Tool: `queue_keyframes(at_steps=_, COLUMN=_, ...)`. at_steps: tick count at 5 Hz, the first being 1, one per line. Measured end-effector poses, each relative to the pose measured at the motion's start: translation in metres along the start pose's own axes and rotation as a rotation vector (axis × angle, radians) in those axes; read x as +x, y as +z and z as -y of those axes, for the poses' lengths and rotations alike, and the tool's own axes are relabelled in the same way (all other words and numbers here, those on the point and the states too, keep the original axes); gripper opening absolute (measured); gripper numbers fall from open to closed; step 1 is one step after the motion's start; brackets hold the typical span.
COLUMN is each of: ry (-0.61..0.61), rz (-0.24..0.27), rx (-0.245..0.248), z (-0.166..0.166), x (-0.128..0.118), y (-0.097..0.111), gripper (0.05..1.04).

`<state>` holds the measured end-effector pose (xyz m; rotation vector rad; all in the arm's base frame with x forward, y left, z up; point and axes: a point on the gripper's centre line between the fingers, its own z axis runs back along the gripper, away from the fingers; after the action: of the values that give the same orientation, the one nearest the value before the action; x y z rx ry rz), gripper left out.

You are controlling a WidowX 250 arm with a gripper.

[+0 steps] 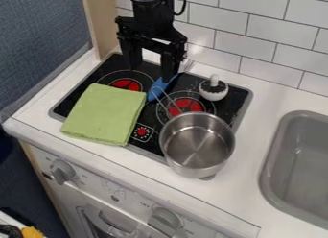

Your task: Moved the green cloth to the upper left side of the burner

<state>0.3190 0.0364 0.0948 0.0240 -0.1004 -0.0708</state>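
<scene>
The black two-finger end effector (150, 75) hangs from the top of the frame over the rear of the black glass stovetop (102, 73), its fingers standing wide apart with nothing held between them. The folded light-green cloth (106, 114) lies left of the frame's centre, flat across the front left of the stovetop, partly covering the ring around the red upper left burner (125, 83) and reaching past the stovetop's front edge onto the white tabletop (263, 98).

A blue-handled utensil (156, 89) with a metal head lies slanted near the cloth's upper right corner, partly hidden by one finger; whether they touch, I cannot tell. A shiny steel saucepan (196, 145) sits right of the cloth, its wire handle pointing up and left across the right-hand red burner (186, 106). Beyond it stands a small, round speckled object with a white knob (213, 89). A grey sink (274, 150) is set in at the right.
</scene>
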Motion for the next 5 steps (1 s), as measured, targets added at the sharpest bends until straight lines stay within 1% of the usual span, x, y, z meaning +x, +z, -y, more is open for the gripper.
queue_keyframes(at_steps=1, ry=0.001, rz=-0.034, rx=-0.003, z=0.0, x=-0.004, y=-0.011, gripper=1.0)
queue_keyframes(at_steps=2, ry=0.004, rz=-0.046, rx=0.04, z=-0.011, x=-0.012, y=-0.018, gripper=1.0)
queue_keyframes(at_steps=3, ry=0.032, rz=-0.058, rx=0.13, z=-0.037, x=-0.025, y=-0.028, gripper=1.0)
queue_keyframes(at_steps=4, ry=0.092, rz=-0.057, rx=0.158, z=-0.059, x=-0.042, y=-0.046, gripper=1.0)
queue_keyframes(at_steps=5, ry=0.126, rz=-0.056, rx=0.112, z=-0.066, x=-0.047, y=-0.069, gripper=1.0)
